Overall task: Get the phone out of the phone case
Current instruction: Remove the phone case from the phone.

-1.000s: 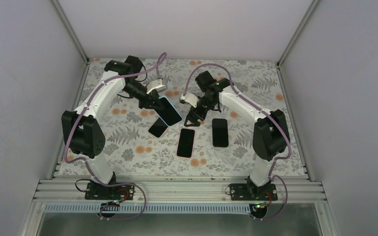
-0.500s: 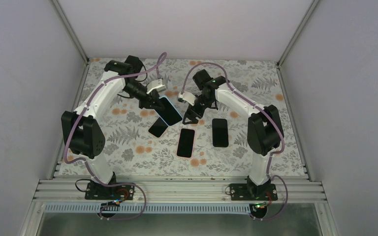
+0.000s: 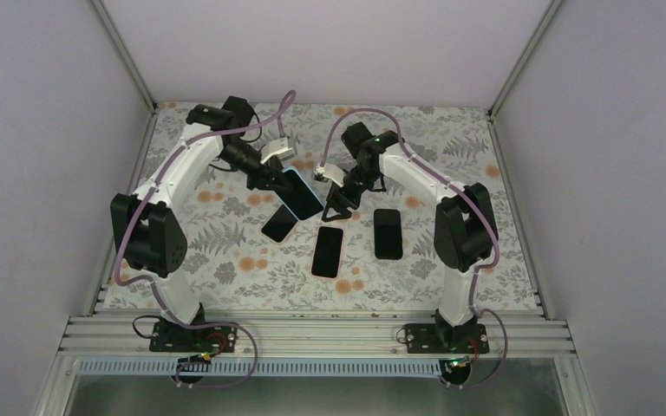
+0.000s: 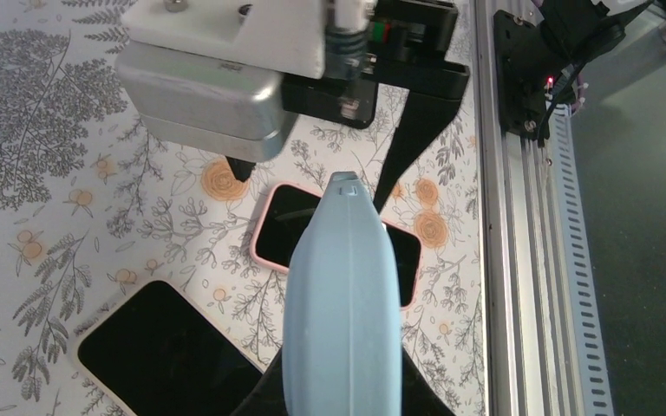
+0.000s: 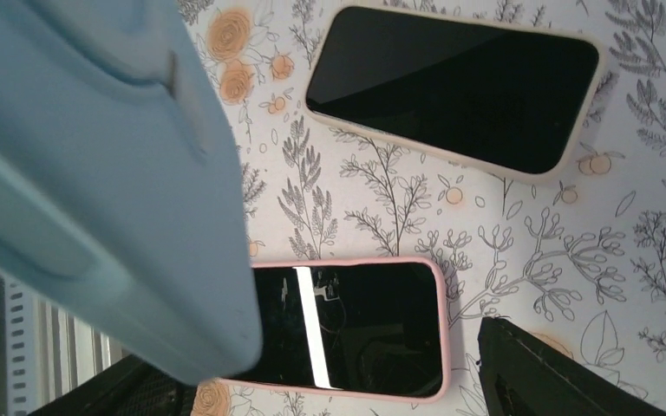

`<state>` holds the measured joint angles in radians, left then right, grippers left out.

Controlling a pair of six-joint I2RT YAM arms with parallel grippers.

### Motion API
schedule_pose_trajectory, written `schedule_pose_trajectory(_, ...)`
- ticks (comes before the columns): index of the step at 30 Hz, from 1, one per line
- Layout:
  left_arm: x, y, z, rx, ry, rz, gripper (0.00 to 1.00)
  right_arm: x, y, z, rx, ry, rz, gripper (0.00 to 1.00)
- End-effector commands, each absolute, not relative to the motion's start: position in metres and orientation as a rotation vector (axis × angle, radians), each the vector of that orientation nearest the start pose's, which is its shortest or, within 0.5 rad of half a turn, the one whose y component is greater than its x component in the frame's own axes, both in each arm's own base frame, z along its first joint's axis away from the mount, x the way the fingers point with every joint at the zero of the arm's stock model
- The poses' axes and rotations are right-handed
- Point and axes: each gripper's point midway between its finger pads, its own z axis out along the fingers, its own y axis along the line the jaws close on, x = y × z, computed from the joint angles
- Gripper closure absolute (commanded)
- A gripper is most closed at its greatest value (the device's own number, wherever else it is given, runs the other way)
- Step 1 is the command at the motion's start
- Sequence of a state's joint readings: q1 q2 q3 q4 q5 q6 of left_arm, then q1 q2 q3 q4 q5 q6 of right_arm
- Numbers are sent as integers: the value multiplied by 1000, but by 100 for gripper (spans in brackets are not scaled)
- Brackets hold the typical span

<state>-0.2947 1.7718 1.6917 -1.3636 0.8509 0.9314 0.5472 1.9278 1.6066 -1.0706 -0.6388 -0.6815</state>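
My left gripper (image 3: 277, 180) is shut on a phone in a light blue case (image 3: 300, 192) and holds it tilted above the table. In the left wrist view the blue case (image 4: 342, 303) stands edge-on between my left fingers (image 4: 256, 400). My right gripper (image 3: 336, 206) is open just right of the case's lower end. In the right wrist view the case (image 5: 95, 173) fills the left side, with its corner by my left-hand finger (image 5: 113, 392); the other finger (image 5: 555, 373) stands apart at the right. I cannot tell whether a finger touches the case.
Three other cased phones lie face up on the flowered table (image 3: 225, 260): a cream one (image 3: 279, 224), a pink one (image 3: 328, 251) under the grippers, and one at the right (image 3: 388, 233). The pink phone (image 5: 355, 325) and a beige one (image 5: 451, 87) show in the right wrist view.
My right gripper has turned a little and closed slightly, staying beside the blue case. My left gripper has kept its hold and barely shifted.
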Motion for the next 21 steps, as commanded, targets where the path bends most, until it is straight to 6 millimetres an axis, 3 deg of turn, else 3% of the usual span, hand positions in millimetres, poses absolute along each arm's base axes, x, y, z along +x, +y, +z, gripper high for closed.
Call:
schedule_pose_trajectory(1,299,-237,242,1515,1959,-1135,98,288,303,145,-1700,2158,977,22)
schedule_pose_trajectory(8,295,-236,244,1529,1949,-1122,98,305,299,128,-1669,2205,906,22)
schedule_pose_trajectory(21,278,-240,245,1566,1922,-1131,98,336,289,122,-1621,2234,907,26)
